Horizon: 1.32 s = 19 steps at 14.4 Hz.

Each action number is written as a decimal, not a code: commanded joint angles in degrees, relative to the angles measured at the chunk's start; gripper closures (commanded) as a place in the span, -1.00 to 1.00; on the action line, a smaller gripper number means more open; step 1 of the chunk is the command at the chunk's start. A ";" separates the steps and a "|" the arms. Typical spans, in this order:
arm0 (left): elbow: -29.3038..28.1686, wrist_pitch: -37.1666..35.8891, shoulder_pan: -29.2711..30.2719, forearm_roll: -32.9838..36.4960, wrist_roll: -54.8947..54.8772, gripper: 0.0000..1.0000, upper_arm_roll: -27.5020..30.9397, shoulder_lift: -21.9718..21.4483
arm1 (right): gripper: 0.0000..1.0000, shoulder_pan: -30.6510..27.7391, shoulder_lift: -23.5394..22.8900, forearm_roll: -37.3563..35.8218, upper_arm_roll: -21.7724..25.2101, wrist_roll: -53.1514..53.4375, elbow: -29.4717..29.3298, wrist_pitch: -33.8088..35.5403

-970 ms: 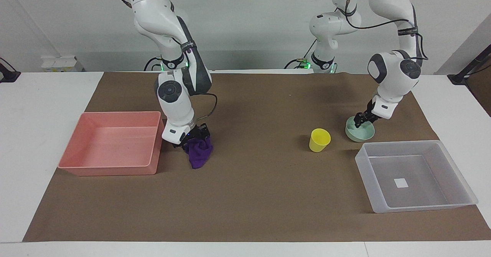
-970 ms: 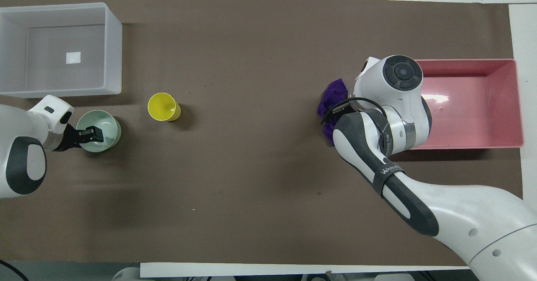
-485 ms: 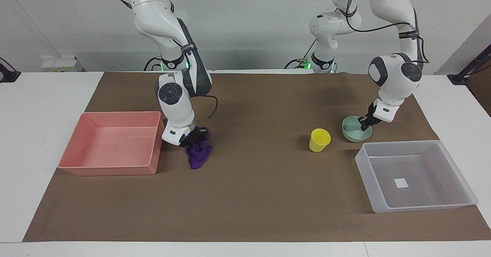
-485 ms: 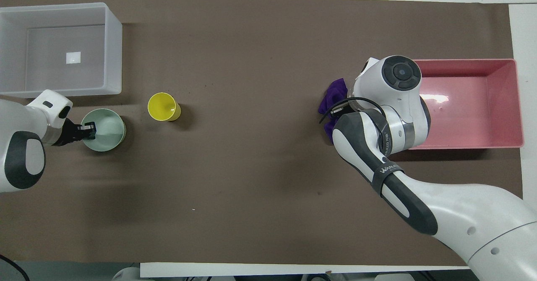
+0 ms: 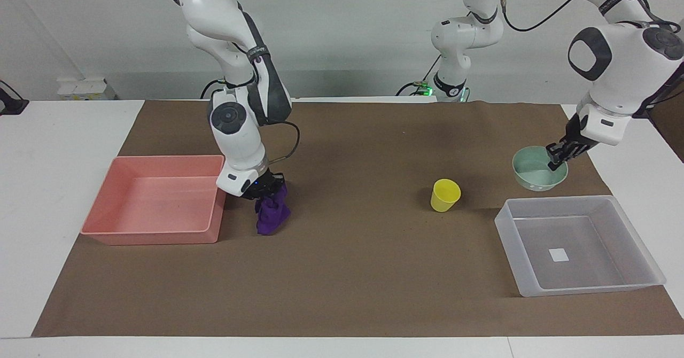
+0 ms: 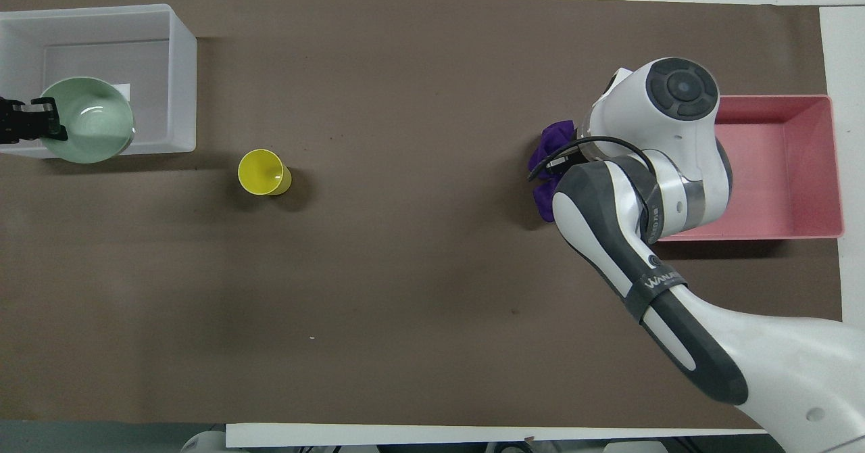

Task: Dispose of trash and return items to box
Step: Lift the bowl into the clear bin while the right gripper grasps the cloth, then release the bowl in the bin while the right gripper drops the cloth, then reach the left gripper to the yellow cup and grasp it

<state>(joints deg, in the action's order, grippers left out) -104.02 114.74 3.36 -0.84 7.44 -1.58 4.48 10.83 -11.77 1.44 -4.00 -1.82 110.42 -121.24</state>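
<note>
My right gripper (image 5: 265,188) is shut on the purple cloth wad (image 5: 271,212), which hangs from it just above the mat beside the pink bin (image 5: 155,203). In the overhead view the wad (image 6: 555,136) shows partly from under the right wrist, which hides the gripper. My left gripper (image 5: 557,160) is shut on the rim of the mint-green bowl (image 5: 537,173) and holds it in the air. In the overhead view the bowl (image 6: 88,118) and left gripper (image 6: 51,123) are over the translucent box's (image 5: 582,240) wall nearer the robots. The yellow cup (image 5: 445,195) stands upright on the mat.
The translucent box (image 6: 182,67) holds nothing; a white square lies on its floor. The pink bin (image 6: 777,169) at the right arm's end holds nothing. The cup (image 6: 263,172) stands beside the box, toward the table's middle. Brown mat covers the table.
The left gripper has lifted the bowl off the mat and carried it toward the translucent box. The right gripper has raised the purple wad slightly.
</note>
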 commanded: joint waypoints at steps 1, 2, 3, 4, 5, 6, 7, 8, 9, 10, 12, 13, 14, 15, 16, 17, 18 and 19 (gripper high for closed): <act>6.17 7.50 0.51 -0.83 0.56 1.00 0.34 10.78 | 1.00 -1.42 3.76 -0.56 -0.13 0.59 -3.97 7.83; 8.89 8.91 2.07 -0.83 0.47 1.00 0.52 13.86 | 1.00 -3.08 5.08 -0.65 -0.30 0.42 -5.38 10.64; 10.83 11.27 2.87 -0.74 0.47 1.00 0.52 16.94 | 1.00 -4.31 6.48 -0.65 -0.30 0.15 -6.00 12.24; 11.90 13.12 2.88 -0.92 0.47 1.00 0.52 19.32 | 1.00 -5.63 7.98 -0.65 -0.30 -0.02 -5.92 13.21; 11.91 14.53 2.79 -0.48 0.47 1.00 0.52 20.91 | 1.00 -7.47 9.21 -0.65 -0.30 -0.63 -5.75 14.35; 10.95 17.33 2.62 -0.48 0.55 1.00 0.52 21.44 | 1.00 -8.80 10.09 -0.74 -0.22 -1.86 -5.74 15.58; 8.07 19.53 2.44 -0.48 0.55 1.00 0.52 21.71 | 1.00 -10.64 10.71 -0.92 -0.13 -3.78 -5.57 16.29; 6.65 21.04 2.35 -0.48 0.55 0.99 0.52 21.80 | 1.00 -13.09 11.15 -1.09 -0.22 -5.80 -5.22 16.38; 6.46 21.22 2.35 -0.48 0.47 0.84 0.52 21.89 | 1.00 -15.55 11.42 -1.09 -0.30 -7.65 -4.17 16.38; 7.24 19.92 2.53 -0.39 0.47 0.07 0.52 21.89 | 1.00 -17.14 12.46 -1.09 -0.30 -8.80 -2.16 15.69; 10.31 15.28 1.31 -0.83 1.17 -0.95 0.52 20.58 | 1.00 -19.78 13.09 -1.18 -0.30 -10.30 1.18 14.11; 11.20 10.73 0.43 -0.83 1.26 -1.00 0.52 17.79 | 1.00 -20.58 12.83 -1.18 -0.30 -10.74 2.76 12.53; 11.90 7.29 0.33 -0.57 1.26 -1.00 0.35 15.41 | 0.99 -21.63 12.39 -1.18 -0.30 -11.44 4.61 10.34; 11.91 4.82 -0.10 -0.48 1.26 -1.00 0.08 12.51 | 0.98 -21.90 11.95 -1.18 -0.30 -12.06 6.63 7.71; 11.56 2.44 -2.20 -0.30 1.26 -1.00 0.08 10.05 | 0.96 -21.90 11.08 -1.18 -0.30 -12.06 8.30 5.33; 11.04 2.24 -3.78 -0.39 1.43 -1.00 0.08 8.46 | 0.93 -21.90 10.11 -1.18 -0.30 -12.06 9.36 3.13; 10.59 1.20 -4.84 -0.39 1.61 -1.00 -0.01 7.40 | 0.85 -21.90 9.14 -1.27 -0.30 -12.06 9.89 1.11; 9.63 -1.25 -6.51 -0.39 2.91 -1.00 -0.09 5.56 | 0.68 -21.90 8.70 -1.27 -0.30 -12.06 10.16 0.57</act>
<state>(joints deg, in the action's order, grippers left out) -91.20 115.73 -0.27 -1.03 8.54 -2.21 13.15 -10.31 -2.53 0.76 -3.64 -12.96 119.21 -118.40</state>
